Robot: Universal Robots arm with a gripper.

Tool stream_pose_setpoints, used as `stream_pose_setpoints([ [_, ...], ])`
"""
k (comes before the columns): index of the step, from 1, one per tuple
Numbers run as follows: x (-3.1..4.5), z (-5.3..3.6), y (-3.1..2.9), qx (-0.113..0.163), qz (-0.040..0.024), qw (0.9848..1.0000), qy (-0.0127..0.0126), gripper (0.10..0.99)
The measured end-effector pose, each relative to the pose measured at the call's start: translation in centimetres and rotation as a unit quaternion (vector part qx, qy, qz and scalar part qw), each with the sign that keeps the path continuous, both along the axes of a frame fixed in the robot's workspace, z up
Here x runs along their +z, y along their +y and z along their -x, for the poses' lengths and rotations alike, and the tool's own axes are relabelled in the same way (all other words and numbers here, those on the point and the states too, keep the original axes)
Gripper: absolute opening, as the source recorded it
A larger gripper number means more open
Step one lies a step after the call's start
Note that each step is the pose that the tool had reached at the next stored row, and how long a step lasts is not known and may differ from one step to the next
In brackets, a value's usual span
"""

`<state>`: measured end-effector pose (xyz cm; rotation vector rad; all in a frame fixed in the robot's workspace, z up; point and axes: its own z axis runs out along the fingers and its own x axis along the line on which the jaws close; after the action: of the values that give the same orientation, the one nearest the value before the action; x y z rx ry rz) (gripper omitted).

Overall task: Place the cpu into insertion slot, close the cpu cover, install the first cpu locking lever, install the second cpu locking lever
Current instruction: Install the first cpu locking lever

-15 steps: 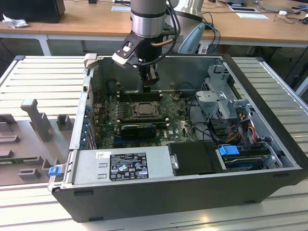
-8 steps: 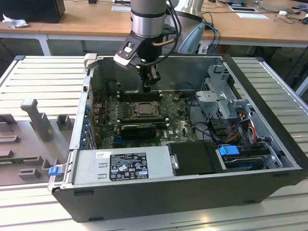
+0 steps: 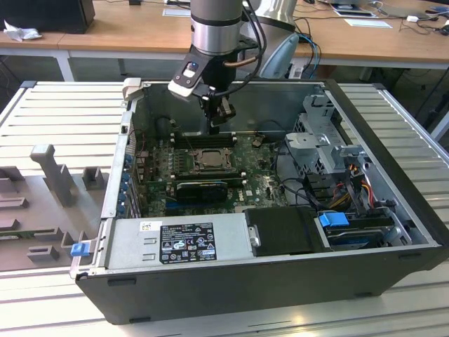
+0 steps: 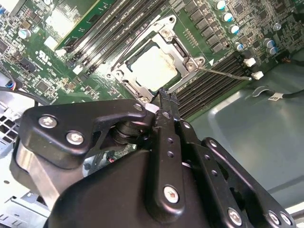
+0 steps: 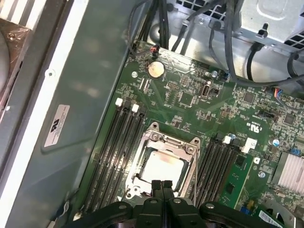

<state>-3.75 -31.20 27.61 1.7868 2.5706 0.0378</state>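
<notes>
Gripper (image 5: 162, 183) is hovering at the slot (image 5: 141, 161) edge, claw pressed together, empty; cpu (image 5: 164, 167) is lying inside under the lowered cover (image 5: 172, 141). We are reading this as a latching step: pushing squarely on the thin lever (image 4: 227, 73), avoiding the cover.

Light is flat and bright, seemingly from overhead. In the exterior view the pale ribbed metal table (image 3: 63, 112) is well lit, but the inside of the open dark grey computer case (image 3: 280, 288) sits in shade, so the green circuit board (image 3: 259, 165) looks murky. In the second wrist view the pale silver square cpu (image 4: 154, 66) is blown out near white, and the black gripper (image 4: 164, 97), close to the lens, shows a dull grey sheen. In the first wrist view the silver finned heatsink (image 5: 289, 173) glares too.
</notes>
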Motion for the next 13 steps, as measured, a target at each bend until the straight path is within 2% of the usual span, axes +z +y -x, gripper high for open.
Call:
stream_pose_setpoints([
  [13,0.0,0.0,0.0,0.035,0.0,0.9994,0.0,0.106],
])
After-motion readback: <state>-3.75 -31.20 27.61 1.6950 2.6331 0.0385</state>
